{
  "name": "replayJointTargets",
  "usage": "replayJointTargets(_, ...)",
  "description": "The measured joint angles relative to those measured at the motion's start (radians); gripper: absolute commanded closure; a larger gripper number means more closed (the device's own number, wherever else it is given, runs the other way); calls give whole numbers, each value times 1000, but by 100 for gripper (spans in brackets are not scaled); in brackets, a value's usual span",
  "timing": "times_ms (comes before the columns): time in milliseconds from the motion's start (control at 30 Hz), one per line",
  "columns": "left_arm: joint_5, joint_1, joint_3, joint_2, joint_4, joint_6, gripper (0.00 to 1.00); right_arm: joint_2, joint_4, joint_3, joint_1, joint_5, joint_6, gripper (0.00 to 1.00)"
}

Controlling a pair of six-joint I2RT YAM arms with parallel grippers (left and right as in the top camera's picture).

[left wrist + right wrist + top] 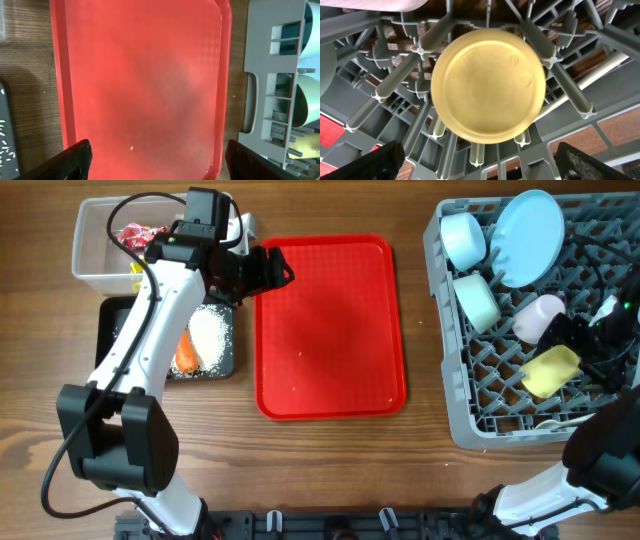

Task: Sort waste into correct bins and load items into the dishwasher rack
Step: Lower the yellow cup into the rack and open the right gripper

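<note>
Right wrist view: right pincer [485, 162] apart, empty; yellow cup [487, 85] directly ahead, base-up among dishwasher rack [395, 85] pegs. Risk: a stray finger could topple it.

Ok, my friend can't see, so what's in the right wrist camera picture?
A round yellow cup fills the middle, resting among the grey pegs of the dishwasher rack. The right gripper is open, one black fingertip in each bottom corner, holding nothing. Brown wooden table shows through the rack.
</note>
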Motion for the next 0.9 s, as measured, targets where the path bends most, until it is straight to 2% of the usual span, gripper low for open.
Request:
replayJointTargets(233,0,0,0,0,-8,0,14,0,-21,44,0,0,0,0)
replayJointTargets(467,0,0,0,0,-11,0,14,0,60,58,3,0,12,3)
replayJointTargets(767,0,0,0,0,-11,0,14,0,124,58,132,-5,18,3)
replayJointTargets(900,0,0,0,0,-12,0,14,-1,135,35,143,-8,31,3)
